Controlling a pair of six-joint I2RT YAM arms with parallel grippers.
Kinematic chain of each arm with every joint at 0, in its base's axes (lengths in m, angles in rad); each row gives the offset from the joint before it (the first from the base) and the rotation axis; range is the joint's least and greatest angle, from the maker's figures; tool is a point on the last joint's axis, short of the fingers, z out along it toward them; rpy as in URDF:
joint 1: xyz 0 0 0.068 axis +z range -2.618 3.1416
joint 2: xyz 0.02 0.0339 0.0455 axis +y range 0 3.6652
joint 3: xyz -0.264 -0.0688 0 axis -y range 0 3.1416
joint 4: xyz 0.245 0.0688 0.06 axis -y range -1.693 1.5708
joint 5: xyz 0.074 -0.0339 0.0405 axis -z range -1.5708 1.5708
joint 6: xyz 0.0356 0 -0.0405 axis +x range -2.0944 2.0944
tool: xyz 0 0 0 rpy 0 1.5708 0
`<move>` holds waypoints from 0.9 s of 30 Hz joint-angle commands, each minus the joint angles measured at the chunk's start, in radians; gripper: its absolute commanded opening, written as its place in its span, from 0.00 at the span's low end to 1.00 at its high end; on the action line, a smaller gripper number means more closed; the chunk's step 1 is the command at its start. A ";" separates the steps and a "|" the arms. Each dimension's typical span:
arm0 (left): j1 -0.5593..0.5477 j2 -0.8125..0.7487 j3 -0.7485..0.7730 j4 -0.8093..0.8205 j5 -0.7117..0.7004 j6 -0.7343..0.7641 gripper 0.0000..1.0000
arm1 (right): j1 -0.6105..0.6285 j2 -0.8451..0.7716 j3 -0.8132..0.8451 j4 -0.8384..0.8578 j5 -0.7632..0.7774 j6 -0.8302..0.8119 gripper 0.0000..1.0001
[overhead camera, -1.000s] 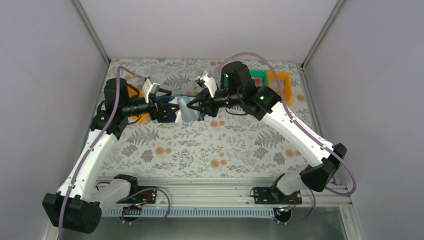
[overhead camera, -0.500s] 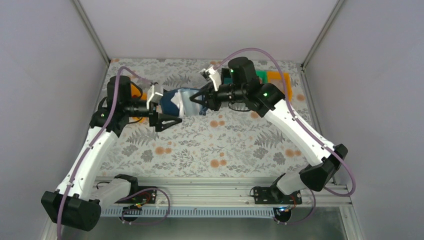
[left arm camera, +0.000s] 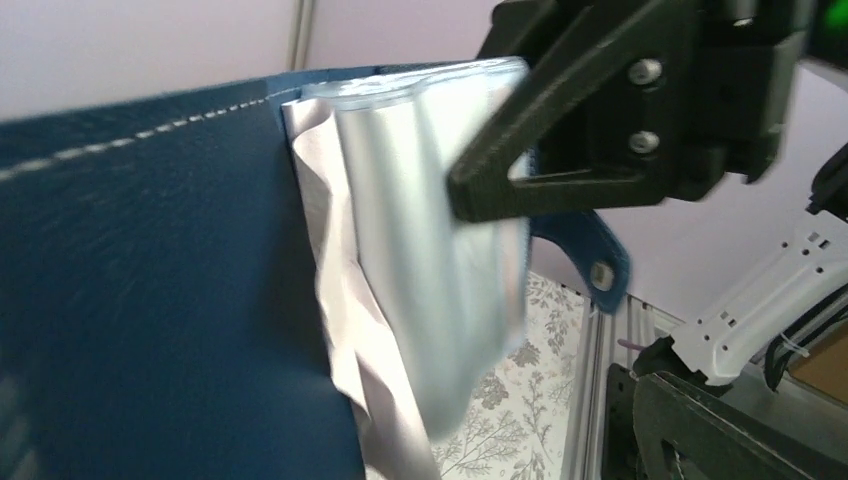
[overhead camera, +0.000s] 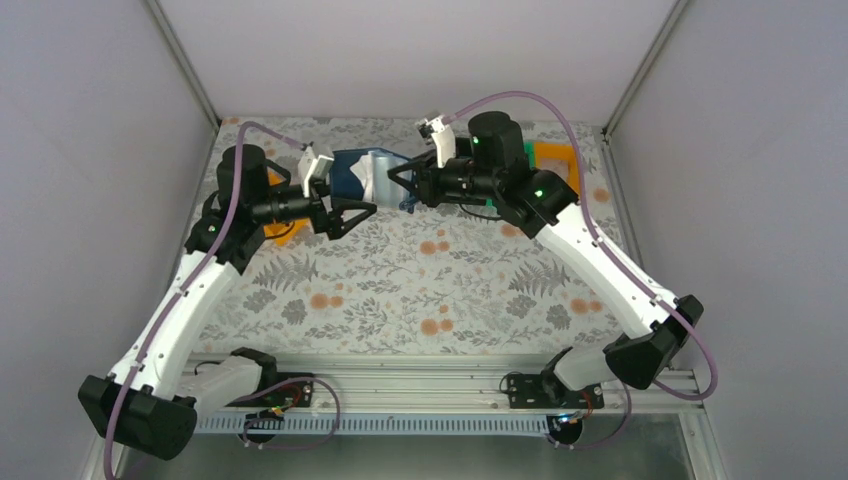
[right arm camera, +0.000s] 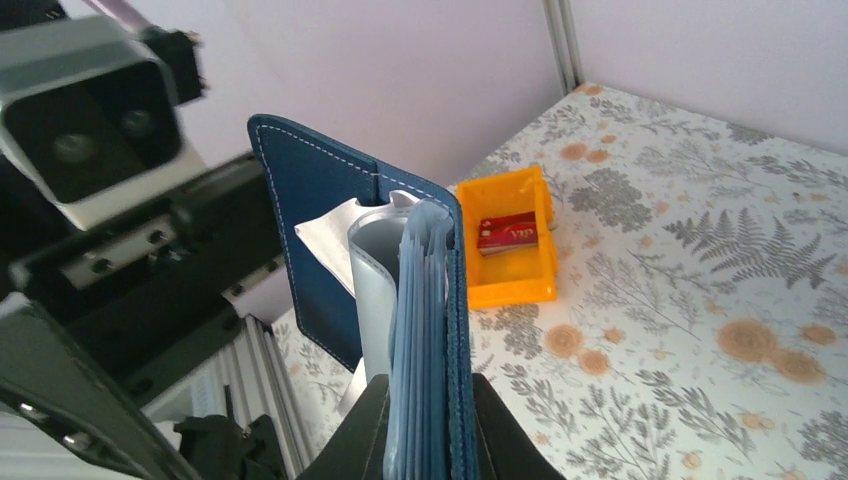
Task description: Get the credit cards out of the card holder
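Note:
The navy card holder (overhead camera: 352, 170) hangs open in the air at the back of the table. My right gripper (overhead camera: 398, 186) is shut on its edge, where the pale blue slotted sleeves (right arm camera: 420, 300) and navy cover (right arm camera: 310, 230) sit pressed between the fingers (right arm camera: 500, 440). My left gripper (overhead camera: 352, 216) stands open just in front of and below the card holder, with nothing in it. In the left wrist view the navy cover (left arm camera: 150, 300) and clear sleeves (left arm camera: 430, 260) fill the frame. One red credit card (right arm camera: 508, 232) lies in the orange bin (right arm camera: 505, 275). No card shows in the slots.
The orange bin (overhead camera: 283, 232) sits at the left, mostly hidden behind my left arm. A green bin (overhead camera: 520, 150) and another orange bin (overhead camera: 560, 160) stand at the back right behind my right arm. The floral table cover (overhead camera: 420, 290) lies below.
My left gripper has opened a little wider and moved up slightly. My right gripper has carried the card holder up and toward the back.

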 commanded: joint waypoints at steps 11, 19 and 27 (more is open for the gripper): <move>-0.080 0.062 0.033 0.039 -0.123 -0.030 0.54 | 0.054 0.013 0.052 0.048 -0.093 -0.021 0.04; -0.079 0.062 -0.002 0.084 -0.077 -0.070 0.71 | 0.052 0.040 0.048 0.090 -0.200 0.020 0.04; 0.001 0.075 0.066 -0.002 0.087 0.064 0.76 | 0.029 -0.030 0.054 -0.003 -0.364 -0.125 0.04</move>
